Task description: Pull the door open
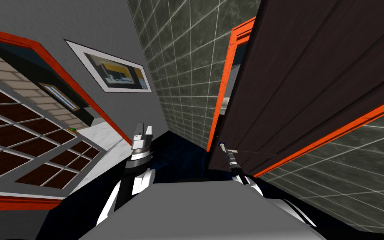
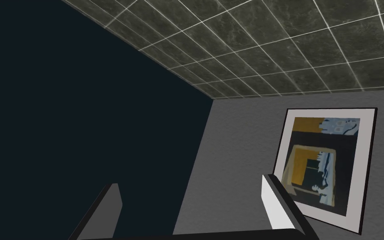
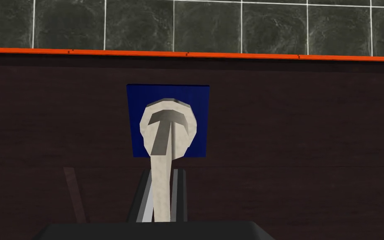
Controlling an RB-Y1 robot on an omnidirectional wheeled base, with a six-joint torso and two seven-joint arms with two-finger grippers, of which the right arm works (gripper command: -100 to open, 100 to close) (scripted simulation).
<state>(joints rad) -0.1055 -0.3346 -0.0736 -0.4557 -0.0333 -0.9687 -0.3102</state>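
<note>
Standing close to a dark-tiled wall [image 1: 178, 62], facing a dark brown door [image 1: 312, 83] at 1 o'clock. Clamping the right gripper [image 3: 162, 177] on the cream lever handle [image 3: 165, 154], pressing both fingers [image 3: 180, 191] against its sides near the free end, short of the round base on a blue plate [image 3: 197, 100]. Judging the step as the pull itself, with the grasp made and the door seeming slightly ajar from its orange frame [image 1: 224, 83]. Needing next a steady draw back toward the chest, following the door's arc without loosening the grip. Holding the left gripper [image 1: 143, 127] raised at 11 o'clock, fingers apart, idle.
</note>
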